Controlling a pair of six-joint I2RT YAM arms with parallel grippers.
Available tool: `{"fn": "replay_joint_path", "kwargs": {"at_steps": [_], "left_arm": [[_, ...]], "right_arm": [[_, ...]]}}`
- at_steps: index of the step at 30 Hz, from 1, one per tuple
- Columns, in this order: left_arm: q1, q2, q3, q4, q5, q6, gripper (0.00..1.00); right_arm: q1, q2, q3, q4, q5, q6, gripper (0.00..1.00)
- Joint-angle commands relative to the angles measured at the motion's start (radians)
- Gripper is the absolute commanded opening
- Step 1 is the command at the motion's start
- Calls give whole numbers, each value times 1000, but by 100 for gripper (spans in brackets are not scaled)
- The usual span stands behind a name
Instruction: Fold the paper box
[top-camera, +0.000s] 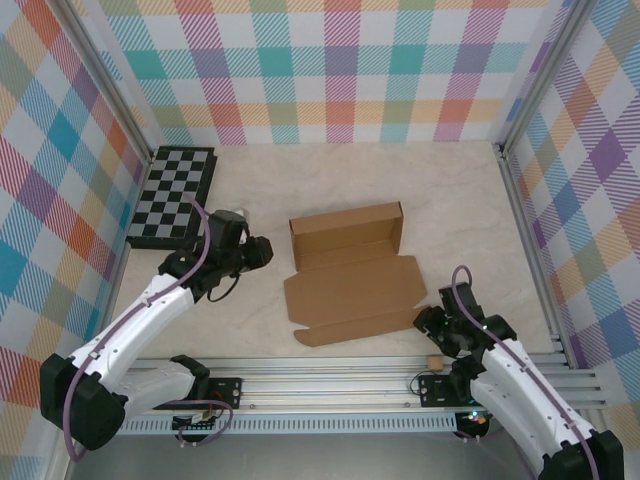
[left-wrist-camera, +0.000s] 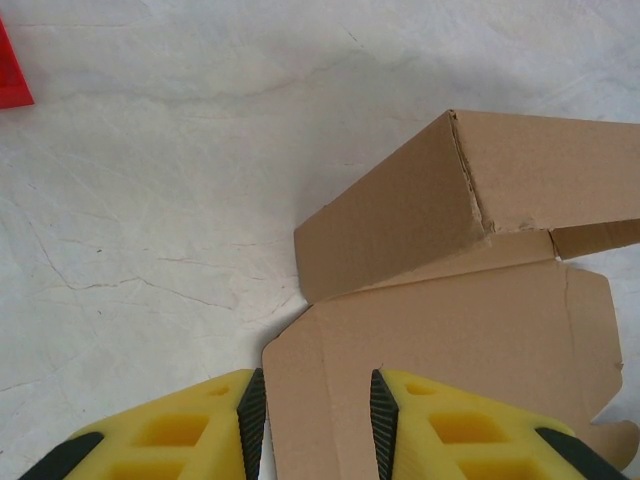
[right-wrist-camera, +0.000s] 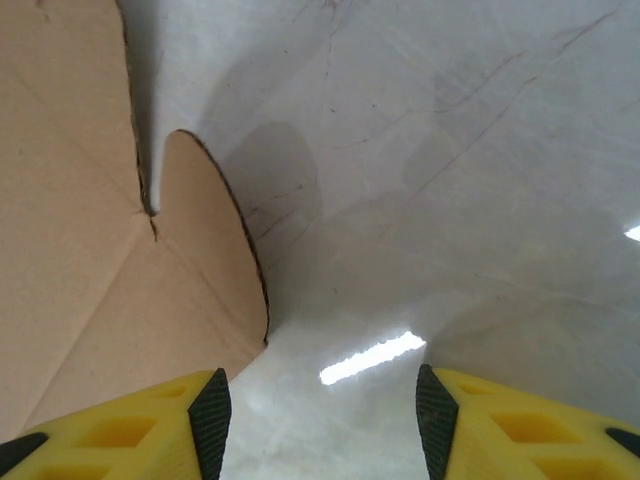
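A half-formed paper box (top-camera: 350, 290) of plain brown cardboard lies at the centre of a pale table (top-camera: 460, 200). Its far half already stands up as low walls (left-wrist-camera: 390, 215), while its near panel lies flat. The left gripper (left-wrist-camera: 313, 395) sits at the box's 9 o'clock, jaws partly open and holding nothing. In the left wrist view the flat panel's left corner lies in the gap between the black pads (left-wrist-camera: 252, 410). The right gripper (right-wrist-camera: 322, 400) sits at the box's 4 o'clock, jaws open wider and empty over bare table. A rounded tab (right-wrist-camera: 210, 240) of the box lies just beside the gap, at about 10 o'clock. The step in hand appears to be raising the flat panel. To do that well, each gripper likely needs to get under an edge, lift evenly, and hinge along the crease without dragging the sheet.
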Motion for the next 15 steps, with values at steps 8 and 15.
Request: {"fn": "replay_joint_path", "kwargs": {"at_steps": [8, 15], "left_arm": [[-14, -6, -8, 17, -13, 13, 37], [-14, 18, -3, 29, -7, 13, 37]], "right_arm": [[0, 5, -145, 373, 10, 52, 38], [0, -18, -158, 475, -112, 25, 44]]}}
